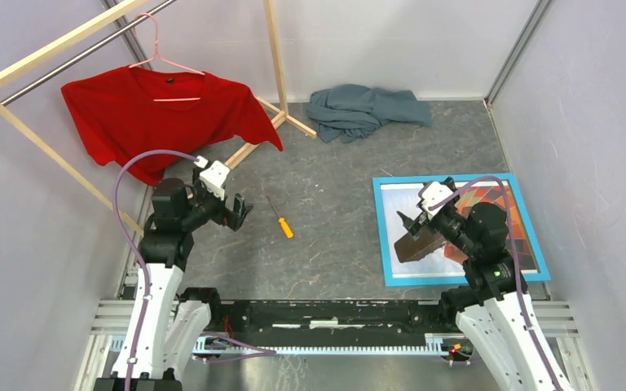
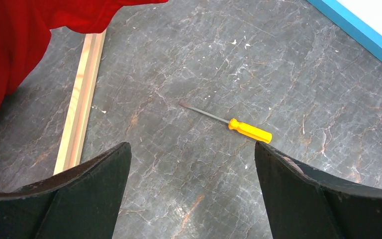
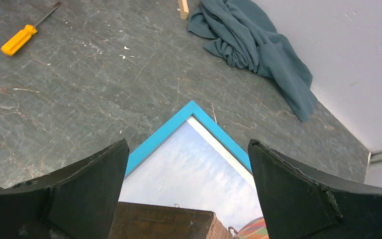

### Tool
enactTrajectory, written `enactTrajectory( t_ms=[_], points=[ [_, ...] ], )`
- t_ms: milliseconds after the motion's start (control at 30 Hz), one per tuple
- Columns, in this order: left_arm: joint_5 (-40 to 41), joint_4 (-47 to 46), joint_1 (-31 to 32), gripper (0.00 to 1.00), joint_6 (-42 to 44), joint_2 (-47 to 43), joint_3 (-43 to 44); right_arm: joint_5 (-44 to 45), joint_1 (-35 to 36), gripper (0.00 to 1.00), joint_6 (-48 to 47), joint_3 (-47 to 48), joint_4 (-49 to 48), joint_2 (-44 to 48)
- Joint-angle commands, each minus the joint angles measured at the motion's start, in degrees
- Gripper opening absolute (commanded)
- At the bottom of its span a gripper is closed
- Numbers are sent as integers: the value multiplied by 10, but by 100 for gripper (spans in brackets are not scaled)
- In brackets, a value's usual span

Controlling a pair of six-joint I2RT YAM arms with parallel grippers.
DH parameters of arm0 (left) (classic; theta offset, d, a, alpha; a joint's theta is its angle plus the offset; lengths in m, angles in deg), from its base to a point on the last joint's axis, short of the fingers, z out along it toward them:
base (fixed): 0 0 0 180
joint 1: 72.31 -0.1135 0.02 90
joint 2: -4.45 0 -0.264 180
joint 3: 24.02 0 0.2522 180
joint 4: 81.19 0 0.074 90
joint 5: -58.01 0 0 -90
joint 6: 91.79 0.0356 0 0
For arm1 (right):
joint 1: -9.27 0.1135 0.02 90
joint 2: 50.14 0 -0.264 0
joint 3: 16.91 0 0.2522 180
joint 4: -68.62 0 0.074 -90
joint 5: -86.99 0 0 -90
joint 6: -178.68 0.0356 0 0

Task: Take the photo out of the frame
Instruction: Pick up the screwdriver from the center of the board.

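The light-blue frame [image 1: 381,232] lies flat and face up on the table at the right, with the photo [image 1: 399,199] inside it. The photo shows pale sky, a brown basket and a colourful balloon. My right gripper [image 1: 414,228] hovers over the frame's left half, open and empty. In the right wrist view the frame's corner [image 3: 169,130] and the photo [image 3: 194,174] show between the spread fingers of that gripper [image 3: 189,147]. My left gripper [image 1: 240,213] is open and empty above the bare table left of centre. It also shows in the left wrist view [image 2: 193,149].
A yellow-handled screwdriver [image 1: 284,225] lies mid-table, just ahead of the left gripper [image 2: 248,130]. A red T-shirt [image 1: 163,110] hangs on a wooden clothes rack [image 1: 275,57] at the back left. A blue-grey cloth [image 1: 363,110] lies crumpled at the back. Walls close in both sides.
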Motion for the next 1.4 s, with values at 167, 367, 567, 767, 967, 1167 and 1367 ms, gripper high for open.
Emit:
enactTrajectory(
  t_ms=[167, 367, 567, 767, 967, 1167, 1367],
  points=[
    [-15, -21, -3, 100, 5, 2, -19, 33, 4, 98, -14, -11, -41, 3],
    [-44, 11, -3, 100, 10, 70, 13, 12, 3, 98, -93, -45, -38, -4],
    [-33, -7, -3, 100, -22, 130, 21, 16, 3, 98, -106, -53, -37, -10],
    [-1, -60, 39, 100, -48, 163, 2, 27, 3, 98, -114, -61, -45, -1],
    [122, -76, 175, 100, -35, 199, -3, 37, 3, 98, -123, -70, -48, -8],
    [183, -78, 239, 100, -29, 280, 3, 41, 3, 98, -134, -81, -54, -8],
    [194, -71, 277, 97, -26, 362, 19, 45, 3, 98, -142, -85, -55, -15]
  ],
)
